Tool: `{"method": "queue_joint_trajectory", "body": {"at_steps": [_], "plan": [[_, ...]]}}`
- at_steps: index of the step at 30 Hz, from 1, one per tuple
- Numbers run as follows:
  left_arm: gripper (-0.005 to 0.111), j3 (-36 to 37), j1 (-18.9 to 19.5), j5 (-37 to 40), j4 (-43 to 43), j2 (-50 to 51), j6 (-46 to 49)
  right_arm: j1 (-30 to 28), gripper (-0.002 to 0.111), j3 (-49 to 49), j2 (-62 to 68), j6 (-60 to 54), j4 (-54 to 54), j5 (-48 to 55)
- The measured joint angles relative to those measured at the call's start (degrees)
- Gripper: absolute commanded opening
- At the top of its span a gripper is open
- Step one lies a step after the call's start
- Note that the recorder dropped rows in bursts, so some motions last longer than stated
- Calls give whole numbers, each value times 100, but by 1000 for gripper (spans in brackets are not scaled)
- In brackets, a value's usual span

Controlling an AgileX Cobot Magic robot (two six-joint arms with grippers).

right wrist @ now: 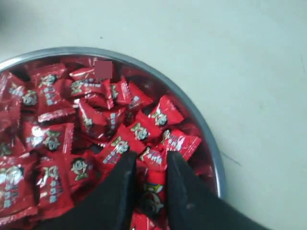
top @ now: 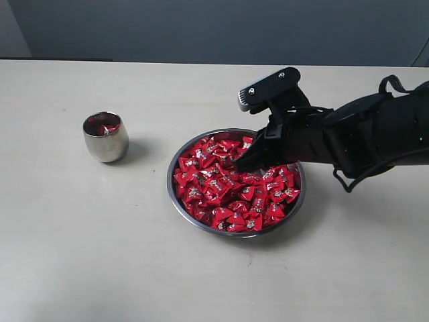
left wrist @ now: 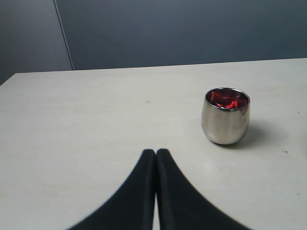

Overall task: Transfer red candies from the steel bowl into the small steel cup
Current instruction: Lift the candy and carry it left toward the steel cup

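Now your right claw (right wrist: 151, 160) is above the bowl (top: 170, 184), its fingers narrowly apart over the candies (top: 214, 188); I cannot tell if it grips one. Your left claw (left wrist: 156, 153) is pressed together. The cup (top: 106, 137), with red inside, stands at the bowl's 9 o'clock.

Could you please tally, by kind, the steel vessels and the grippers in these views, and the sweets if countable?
Steel bowl: 1
Small steel cup: 1
Grippers: 2, the left gripper and the right gripper
Total: 4
The red candies are piled too thickly to count.
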Motion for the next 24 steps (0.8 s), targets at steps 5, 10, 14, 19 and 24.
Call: {"method": "queue_joint_trajectory", "body": {"at_steps": [5, 10, 14, 19, 24], "plan": [[0, 0, 0, 0, 0, 0, 0, 0, -1, -470, 0, 0, -120, 71], [0, 0, 0, 0, 0, 0, 0, 0, -1, -1188, 265, 0, -244, 520], [0, 0, 0, 0, 0, 0, 0, 0, -1, -1768, 751, 0, -244, 663], [0, 0, 0, 0, 0, 0, 0, 0, -1, -2639, 1456, 0, -244, 1143], [0, 0, 0, 0, 0, 0, 0, 0, -1, -3516, 2108, 0, -244, 1800]]}}
